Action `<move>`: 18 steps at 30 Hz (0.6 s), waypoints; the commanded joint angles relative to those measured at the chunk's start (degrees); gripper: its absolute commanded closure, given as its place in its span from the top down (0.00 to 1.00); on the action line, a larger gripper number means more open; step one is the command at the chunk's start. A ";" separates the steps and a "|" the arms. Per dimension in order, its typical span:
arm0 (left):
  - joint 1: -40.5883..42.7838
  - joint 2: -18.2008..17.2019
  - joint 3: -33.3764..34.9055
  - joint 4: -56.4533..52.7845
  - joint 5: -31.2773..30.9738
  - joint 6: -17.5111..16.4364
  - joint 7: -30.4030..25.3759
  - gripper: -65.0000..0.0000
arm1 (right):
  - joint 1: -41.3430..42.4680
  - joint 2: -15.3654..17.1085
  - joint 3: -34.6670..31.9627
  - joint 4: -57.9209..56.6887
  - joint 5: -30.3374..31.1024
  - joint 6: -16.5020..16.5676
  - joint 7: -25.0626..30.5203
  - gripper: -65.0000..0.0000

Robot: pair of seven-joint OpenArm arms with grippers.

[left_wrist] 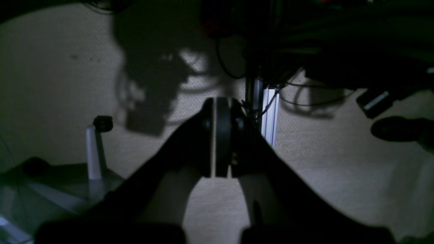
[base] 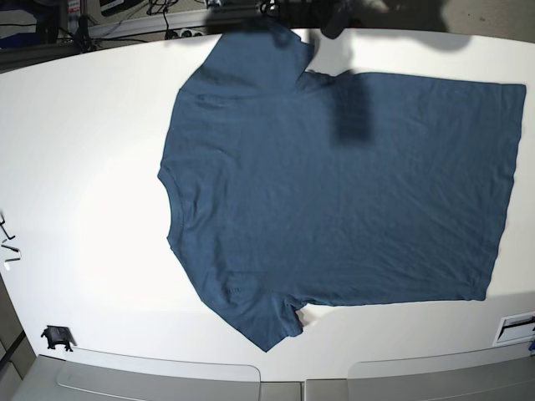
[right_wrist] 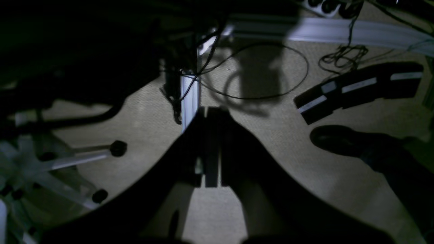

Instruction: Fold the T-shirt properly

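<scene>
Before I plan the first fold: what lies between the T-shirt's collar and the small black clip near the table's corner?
Only bare white table, as the base view shows, between the T-shirt and the black clip.

The T-shirt (base: pixel 334 192) lies flat on the table (base: pixel 84 167), neck toward the left.

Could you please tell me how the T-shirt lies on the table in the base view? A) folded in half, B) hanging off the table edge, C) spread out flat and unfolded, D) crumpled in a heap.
C: the T-shirt lies spread flat on the white table, with both sleeves, the neckline and the hem all showing and no fold made.
</scene>
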 commanded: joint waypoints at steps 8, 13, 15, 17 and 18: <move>12.02 -5.09 -1.70 16.11 -0.11 0.07 -0.42 0.00 | -11.50 6.27 0.33 17.44 7.63 0.44 1.03 0.00; 17.25 -5.22 -9.03 24.90 -0.52 0.04 -0.17 0.00 | -18.23 10.14 2.89 28.48 7.67 0.42 1.05 0.00; 18.75 -5.70 -12.35 27.91 -3.13 0.07 0.59 0.00 | -20.70 11.06 4.87 33.38 7.67 0.48 1.03 0.00; 19.80 -6.03 -15.74 30.75 -6.12 0.04 3.30 0.00 | -22.93 12.00 7.13 38.66 7.69 1.05 1.01 0.00; 20.20 -5.97 -17.53 32.11 -7.17 0.04 5.16 0.00 | -24.04 12.50 8.28 41.38 7.67 1.70 1.01 0.00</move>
